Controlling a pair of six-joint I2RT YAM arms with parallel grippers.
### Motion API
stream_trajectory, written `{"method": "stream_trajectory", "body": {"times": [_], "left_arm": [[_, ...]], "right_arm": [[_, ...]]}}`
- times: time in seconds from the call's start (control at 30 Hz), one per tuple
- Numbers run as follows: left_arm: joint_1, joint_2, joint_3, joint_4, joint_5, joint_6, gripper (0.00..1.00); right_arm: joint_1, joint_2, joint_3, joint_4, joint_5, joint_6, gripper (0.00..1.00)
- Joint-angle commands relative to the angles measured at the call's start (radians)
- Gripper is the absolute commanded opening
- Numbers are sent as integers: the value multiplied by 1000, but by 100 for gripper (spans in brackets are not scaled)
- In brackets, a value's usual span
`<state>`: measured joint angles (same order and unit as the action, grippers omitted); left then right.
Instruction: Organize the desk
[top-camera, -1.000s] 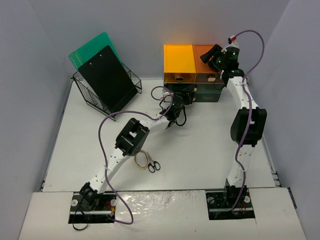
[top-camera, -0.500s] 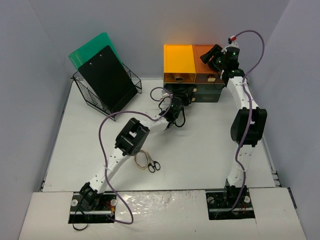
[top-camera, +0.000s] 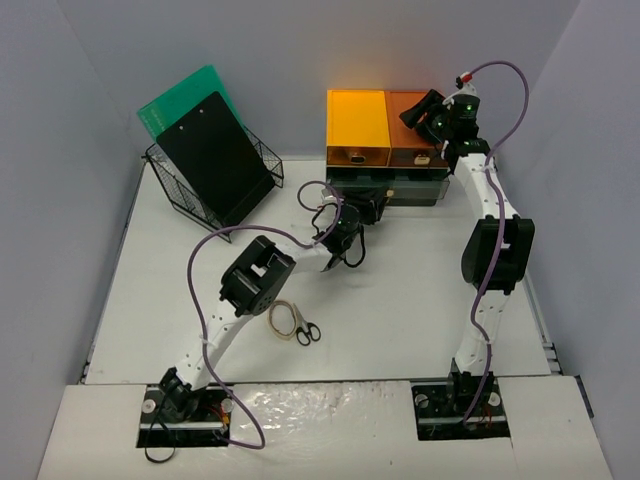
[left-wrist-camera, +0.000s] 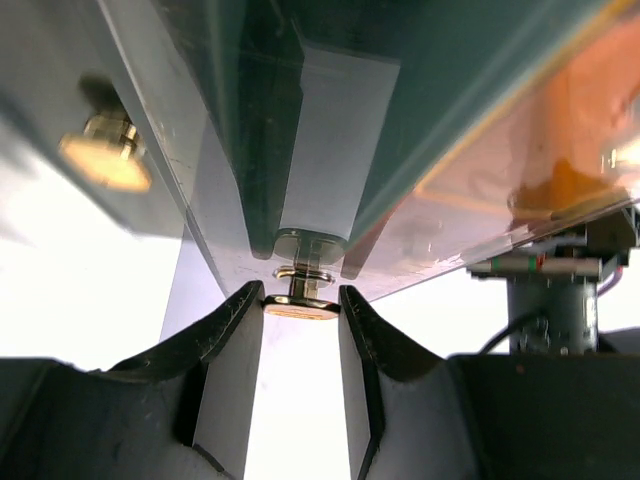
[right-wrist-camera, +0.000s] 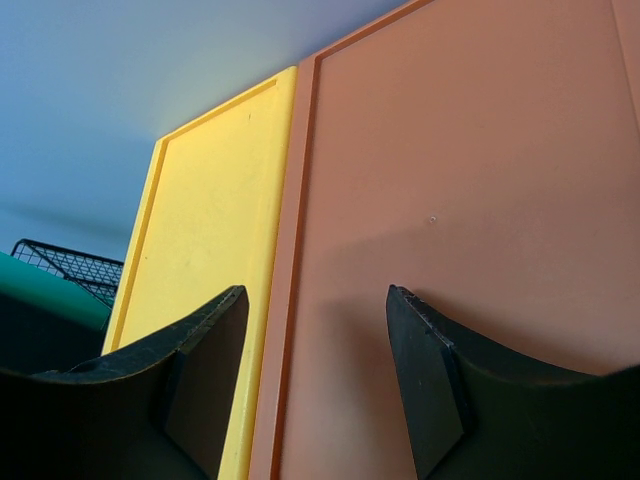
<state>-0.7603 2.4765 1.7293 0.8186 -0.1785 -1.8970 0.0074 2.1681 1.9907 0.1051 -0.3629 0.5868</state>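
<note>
The white desk (top-camera: 420, 290) carries a drawer unit at the back with a yellow top (top-camera: 357, 120) and an orange top (top-camera: 410, 105). My left gripper (top-camera: 352, 215) reaches its lower row. In the left wrist view that gripper (left-wrist-camera: 300, 310) is shut on a small brass knob (left-wrist-camera: 300, 300) of a dark green see-through drawer (left-wrist-camera: 330, 100). My right gripper (top-camera: 425, 108) hovers over the unit's top. In the right wrist view it (right-wrist-camera: 315, 310) stands open just above the orange panel (right-wrist-camera: 480, 180), next to the yellow panel (right-wrist-camera: 210, 220), with nothing between its fingers.
A black wire basket (top-camera: 215, 190) at the back left holds a black clipboard (top-camera: 210, 150) and a green folder (top-camera: 190, 90). Black-handled scissors (top-camera: 308, 331) and a tan loop (top-camera: 283, 318) lie beside the left arm. A second brass knob (left-wrist-camera: 103, 160) shows to the left.
My left gripper has narrowed onto the brass knob and drawn back toward the near left, and the lower drawer has slid out slightly. The right arm has not moved.
</note>
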Motion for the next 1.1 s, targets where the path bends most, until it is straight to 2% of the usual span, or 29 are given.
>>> {"method": "stream_trajectory", "body": {"times": [0.0, 0.17, 0.37, 0.5, 0.57, 0.8, 0.83, 0.93, 1.0, 1.07], "left_arm": [[-28, -140, -83, 142, -35, -10, 0], [-62, -189, -209, 201, -47, -10, 0], [-89, -209, -282, 248, -58, -13, 0], [-96, -200, -296, 301, -48, -6, 1], [-94, -183, -286, 332, -39, -2, 6], [-100, -184, -272, 367, 5, 29, 10], [-98, -180, -269, 373, 18, 38, 23], [-93, -161, -233, 439, 46, 71, 49], [-90, -161, -212, 467, 80, 98, 59], [-90, -169, -206, 484, 117, 119, 63]], "right_arm": [[-3, 101, -84, -393, 18, -15, 56], [-3, 99, -87, -392, 18, -19, 56], [-2, 99, -90, -394, 15, -22, 56], [-2, 99, -89, -394, 13, -24, 56], [-1, 101, -86, -394, 10, -24, 56], [-29, 103, -81, -392, 7, -22, 56], [-30, 103, -82, -393, 6, -22, 56], [-30, 102, -84, -394, 5, -24, 56], [-30, 102, -88, -394, 8, -25, 56], [-31, 105, -90, -394, 8, -27, 56]]}}
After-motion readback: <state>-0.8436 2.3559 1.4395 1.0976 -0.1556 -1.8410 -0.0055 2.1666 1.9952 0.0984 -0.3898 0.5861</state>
